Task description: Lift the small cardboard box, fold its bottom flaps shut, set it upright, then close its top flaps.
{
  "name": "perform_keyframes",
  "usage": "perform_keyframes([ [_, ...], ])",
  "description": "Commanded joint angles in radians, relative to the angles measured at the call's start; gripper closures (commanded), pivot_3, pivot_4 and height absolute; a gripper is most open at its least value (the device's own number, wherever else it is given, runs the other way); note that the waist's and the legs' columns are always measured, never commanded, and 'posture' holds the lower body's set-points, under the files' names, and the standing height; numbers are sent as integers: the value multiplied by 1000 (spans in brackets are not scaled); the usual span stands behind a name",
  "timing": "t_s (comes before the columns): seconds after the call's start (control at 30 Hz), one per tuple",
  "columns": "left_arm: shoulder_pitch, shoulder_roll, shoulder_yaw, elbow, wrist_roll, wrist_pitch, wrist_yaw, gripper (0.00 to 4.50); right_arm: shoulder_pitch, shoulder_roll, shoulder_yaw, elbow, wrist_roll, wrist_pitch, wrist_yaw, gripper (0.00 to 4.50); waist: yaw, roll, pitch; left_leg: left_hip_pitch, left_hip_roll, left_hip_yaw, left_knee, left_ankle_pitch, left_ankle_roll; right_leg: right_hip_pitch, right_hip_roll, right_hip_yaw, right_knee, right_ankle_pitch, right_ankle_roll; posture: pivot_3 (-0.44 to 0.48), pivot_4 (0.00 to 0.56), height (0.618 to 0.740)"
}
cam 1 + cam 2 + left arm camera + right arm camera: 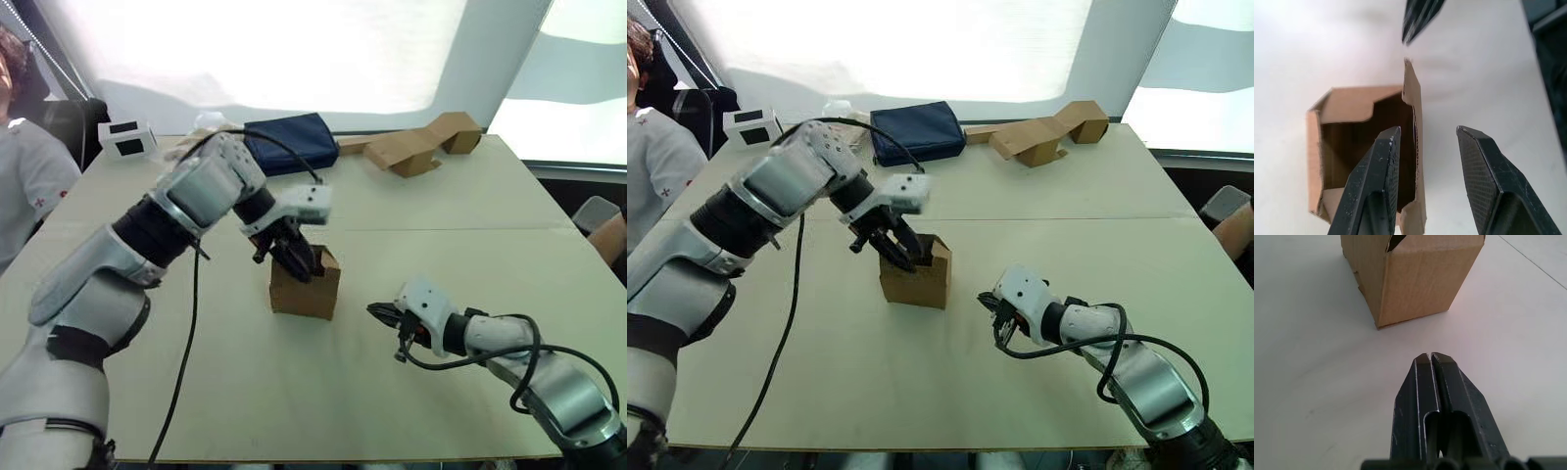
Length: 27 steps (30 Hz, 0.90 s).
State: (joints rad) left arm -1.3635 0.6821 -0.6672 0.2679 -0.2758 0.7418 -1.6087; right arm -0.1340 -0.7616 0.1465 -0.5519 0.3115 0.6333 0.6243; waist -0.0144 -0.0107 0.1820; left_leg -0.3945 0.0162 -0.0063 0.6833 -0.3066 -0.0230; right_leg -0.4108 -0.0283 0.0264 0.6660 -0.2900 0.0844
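**Left gripper straddles a raised flap of the upright box**

The left arm reaches in from the robot's left, bent at the elbow, with its wrist turned down over the small cardboard box [306, 286]. The left gripper [295, 260] is spread: in the left wrist view one finger [1376, 181] dips inside the open carton and the other stands outside, with one of the top flaps [1413, 103] rising upright between them. Whether either finger touches that flap cannot be told.

The box stands upright near the middle of the table [441, 215], its top open; the inside looks dark and nothing can be made out in it.

The right arm lies low over the table on the robot's right, forearm pointing toward the box. The right gripper [1431, 358] has its fingers pressed together, holding nothing, near the box but apart from it.
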Motion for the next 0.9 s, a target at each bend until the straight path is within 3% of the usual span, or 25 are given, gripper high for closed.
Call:
perform_keyframes([
  [0.03,-1,17,196,57,-35,61,84,2683,-14,27,-60,18,13,-29,3,4500,0,0,0,0,0,0,0,0,0,0,0,0,0,0,0,0,150,740],
  [0.1,39,20,281,73,-36,81,167,3205,-20,45,-80,44,11,-32,-9,4500,-1,0,0,0,0,0,0,0,0,0,0,0,0,0,0,0,150,740],
  [0.23,239,14,517,8,-81,42,360,4376,-49,91,-86,114,-14,-34,-39,4500,-6,1,-1,2,1,1,0,0,0,1,-1,1,1,0,0,0,150,740],
  [0.47,644,-14,691,-197,-65,-11,629,4376,-114,169,-64,196,-48,-3,-90,4500,4,0,0,1,4,0,0,1,-2,0,-3,1,2,0,0,0,150,740],
  [0.6,871,-99,729,-343,-79,-37,752,4376,-114,208,-6,200,-69,29,-105,4500,7,1,-1,2,2,0,0,1,-2,1,-5,1,1,0,0,0,150,740],
  [0.9,1017,-206,676,-380,-49,-81,878,4376,-131,289,80,275,-141,-27,-117,4500,0,1,-2,3,0,1,0,1,-2,2,-7,0,1,1,0,0,150,740],
])
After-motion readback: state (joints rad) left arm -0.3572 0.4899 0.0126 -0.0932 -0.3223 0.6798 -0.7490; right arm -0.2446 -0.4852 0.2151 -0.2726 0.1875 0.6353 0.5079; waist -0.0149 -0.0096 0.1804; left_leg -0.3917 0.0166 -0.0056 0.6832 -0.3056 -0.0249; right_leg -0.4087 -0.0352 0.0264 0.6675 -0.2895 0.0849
